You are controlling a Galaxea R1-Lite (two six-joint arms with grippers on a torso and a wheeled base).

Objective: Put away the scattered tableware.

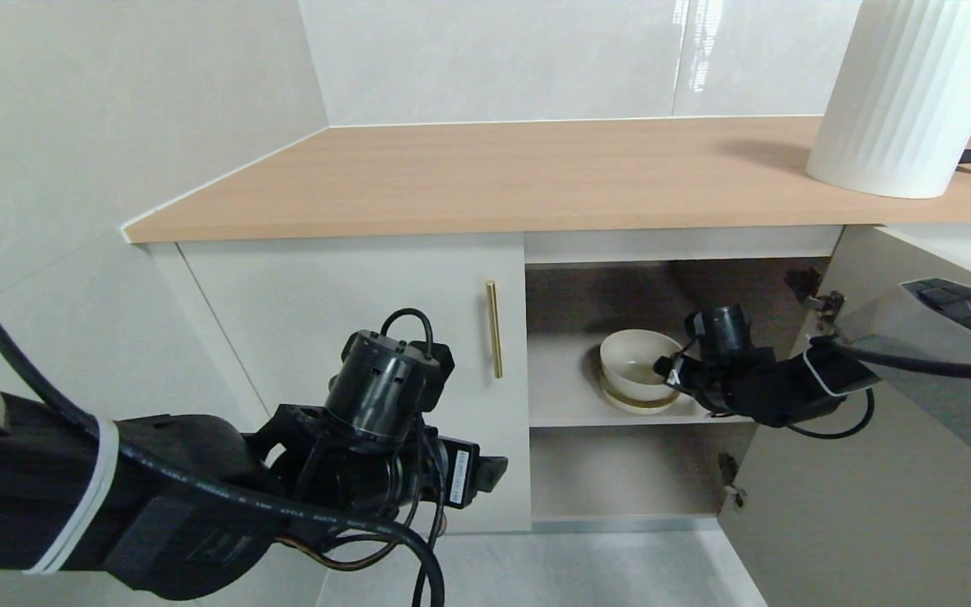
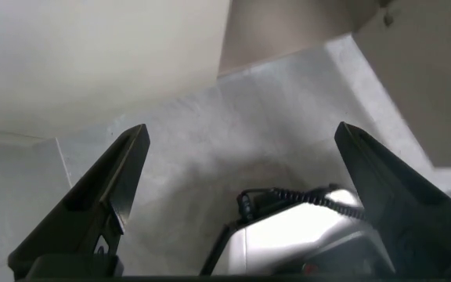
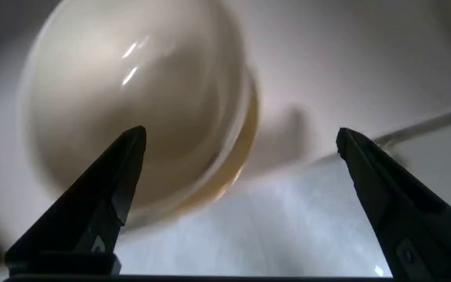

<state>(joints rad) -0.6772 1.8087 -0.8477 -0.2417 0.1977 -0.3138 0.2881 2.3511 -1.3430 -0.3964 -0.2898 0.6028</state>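
Note:
A cream bowl [image 1: 637,367] sits on a gold-rimmed plate [image 1: 639,405] on the middle shelf [image 1: 561,396] of the open cabinet. My right gripper [image 1: 673,371] is inside the cabinet, right beside the bowl's rim. In the right wrist view the right gripper [image 3: 239,137] is open, with the bowl [image 3: 131,102] and the plate's edge [image 3: 237,160] just beyond its fingertips and nothing held. My left gripper [image 1: 477,476] hangs low in front of the closed left door. In the left wrist view the left gripper [image 2: 241,133] is open and empty over the pale floor tiles [image 2: 233,110].
A wooden counter [image 1: 494,177] tops the cabinet, with a tall white ribbed vessel [image 1: 907,93] at its right end. The closed left door has a gold handle [image 1: 494,329]. The right door [image 1: 865,489] stands open beside my right arm. A lower compartment [image 1: 620,472] lies under the shelf.

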